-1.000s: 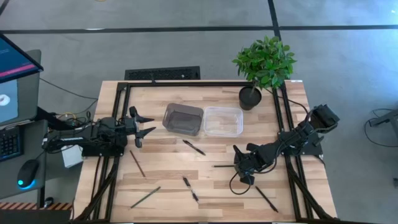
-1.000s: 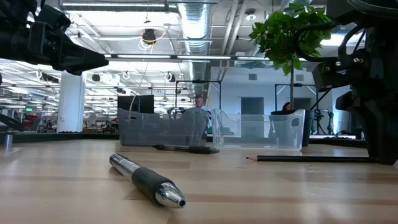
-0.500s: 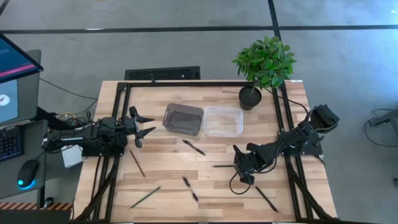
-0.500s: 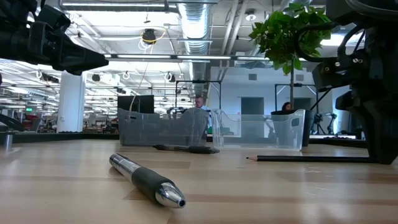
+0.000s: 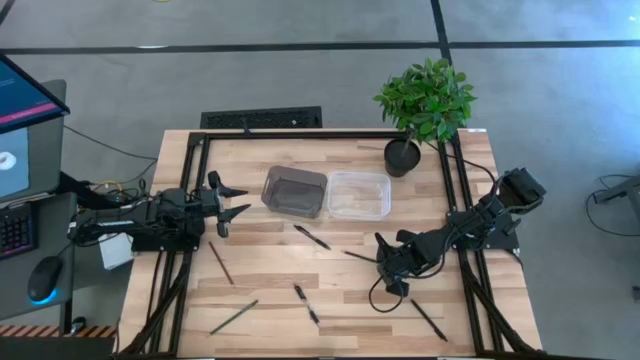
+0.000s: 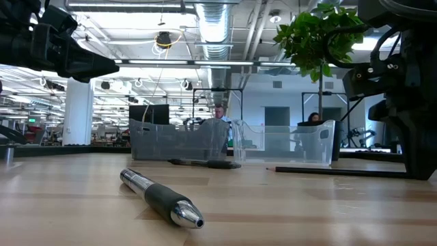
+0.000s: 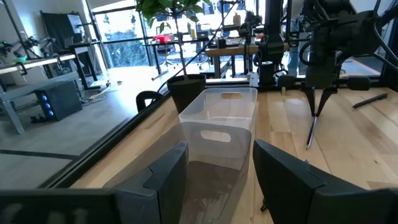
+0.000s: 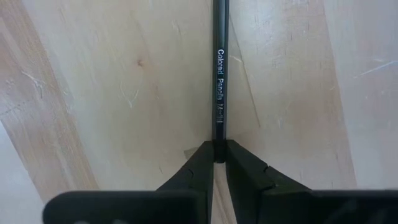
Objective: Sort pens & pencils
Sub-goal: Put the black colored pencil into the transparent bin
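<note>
Since the earlier frame, the pencil [image 5: 360, 257] under the right arm had swung: it had lain level across the boards, and now it slanted, its free tip drawn toward the trays. That turn fitted the right gripper [image 5: 384, 262] pinching in on its end; the right wrist view showed both dark fingers [image 8: 193, 167] clenched on the pencil [image 8: 217, 81], whose lettering read "Colored Pencils", a detail no other camera gave. From table height the same pencil [image 6: 334, 171] ran low over the wood toward the right arm, and whether it had lifted clear could not be told. The left gripper [image 5: 228, 205] waited partly open at the table's left edge, near the grey tray [image 5: 294, 191], probably to stay out of the way. Its wrist camera looked along the clear tray [image 7: 219, 124] to the right arm with the pencil [image 7: 311, 129] at its tip. Only from above could the rest be counted: loose pens [image 5: 312, 237] and pencils [image 5: 221, 262] lay scattered on the table [image 5: 270, 280], both trays looking empty, so the sorting seemed barely begun.
</note>
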Tool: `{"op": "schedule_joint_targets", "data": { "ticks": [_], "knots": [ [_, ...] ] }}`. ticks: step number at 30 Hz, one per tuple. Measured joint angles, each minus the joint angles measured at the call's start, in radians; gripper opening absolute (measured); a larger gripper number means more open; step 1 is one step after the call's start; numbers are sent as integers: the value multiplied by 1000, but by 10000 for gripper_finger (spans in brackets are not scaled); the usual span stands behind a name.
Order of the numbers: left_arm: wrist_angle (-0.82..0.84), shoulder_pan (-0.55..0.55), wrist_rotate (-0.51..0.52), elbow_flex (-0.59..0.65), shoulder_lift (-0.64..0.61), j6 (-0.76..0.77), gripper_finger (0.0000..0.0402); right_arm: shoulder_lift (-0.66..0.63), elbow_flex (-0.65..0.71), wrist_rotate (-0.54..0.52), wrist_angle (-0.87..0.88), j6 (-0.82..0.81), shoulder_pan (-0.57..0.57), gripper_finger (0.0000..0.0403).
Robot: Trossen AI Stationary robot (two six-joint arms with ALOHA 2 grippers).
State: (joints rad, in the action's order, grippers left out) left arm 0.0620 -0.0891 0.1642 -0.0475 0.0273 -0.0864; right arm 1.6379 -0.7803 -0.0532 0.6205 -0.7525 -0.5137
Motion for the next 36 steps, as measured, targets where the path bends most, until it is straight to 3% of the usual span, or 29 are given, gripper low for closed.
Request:
{"op": "schedule_joint_targets", "data": {
  "ticks": [36],
  "knots": [
    [0,0,0,0,0,0,174,5,-23,-33,10,-35,4,58]
  ]
}}
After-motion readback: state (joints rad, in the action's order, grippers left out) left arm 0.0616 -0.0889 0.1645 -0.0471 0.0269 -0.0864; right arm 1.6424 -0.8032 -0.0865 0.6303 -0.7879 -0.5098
